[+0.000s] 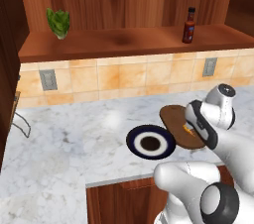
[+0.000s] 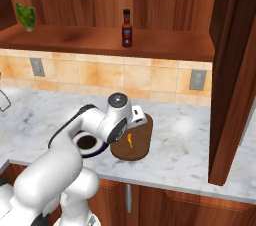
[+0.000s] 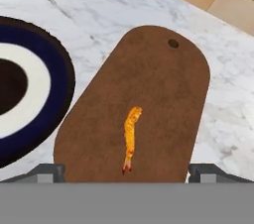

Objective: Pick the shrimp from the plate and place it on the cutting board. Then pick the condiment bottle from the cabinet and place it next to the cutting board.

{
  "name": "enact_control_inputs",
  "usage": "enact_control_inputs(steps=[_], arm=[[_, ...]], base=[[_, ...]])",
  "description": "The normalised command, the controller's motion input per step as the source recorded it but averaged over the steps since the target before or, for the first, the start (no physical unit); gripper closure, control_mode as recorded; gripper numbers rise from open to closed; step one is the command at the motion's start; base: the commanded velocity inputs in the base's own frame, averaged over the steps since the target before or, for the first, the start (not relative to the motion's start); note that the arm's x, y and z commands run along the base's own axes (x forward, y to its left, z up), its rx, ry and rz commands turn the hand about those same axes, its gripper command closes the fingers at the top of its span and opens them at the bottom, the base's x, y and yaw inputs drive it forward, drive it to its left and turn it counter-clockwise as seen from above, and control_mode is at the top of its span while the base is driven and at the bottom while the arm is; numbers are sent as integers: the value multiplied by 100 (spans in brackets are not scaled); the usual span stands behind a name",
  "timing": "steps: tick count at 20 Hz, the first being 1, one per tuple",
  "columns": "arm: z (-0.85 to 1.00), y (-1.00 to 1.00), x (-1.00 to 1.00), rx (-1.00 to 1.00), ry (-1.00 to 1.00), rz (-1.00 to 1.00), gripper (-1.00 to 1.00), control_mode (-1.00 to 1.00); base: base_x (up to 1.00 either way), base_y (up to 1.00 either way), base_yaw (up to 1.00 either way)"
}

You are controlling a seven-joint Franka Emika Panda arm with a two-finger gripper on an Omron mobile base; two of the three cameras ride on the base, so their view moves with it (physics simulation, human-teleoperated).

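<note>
The orange shrimp [image 3: 130, 138] lies flat on the dark brown cutting board [image 3: 149, 84], free of any grip; it shows too as an orange speck [image 2: 130, 140] on the board [image 2: 137, 145] and beside the hand [image 1: 187, 129]. My gripper [image 3: 126, 172] hovers just above it, open, its fingertips [image 3: 49, 172] wide apart on either side. The navy-rimmed plate [image 3: 54, 89] sits bare right beside the board [image 1: 173, 119], plate [image 1: 136, 143]. The condiment bottle [image 1: 188, 25] stands upright on the cabinet shelf [image 1: 124, 42], also seen as bottle [image 2: 127, 28].
A green leafy vegetable [image 1: 58, 23] rests at the left end of the shelf. Tiled backsplash with outlets [image 1: 48, 79] runs behind the marble counter [image 1: 74, 139]. A tall dark wooden panel [image 2: 232, 85] stands at the right of the counter.
</note>
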Motion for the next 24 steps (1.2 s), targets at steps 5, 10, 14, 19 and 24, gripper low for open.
enact_control_inputs(steps=[5,10,14,19,24], arm=[[26,0,-9,0,-5,0,-100,-100],[28,3,0,1,-5,1,-100,-100],[22,0,0,0,-7,6,-100,-100],[11,0,0,0,-9,13,-100,-100],[5,0,0,-2,-9,17,-100,-100]], base=[[0,0,0],[0,0,0],[0,0,0],[0,0,0],[0,0,0]])
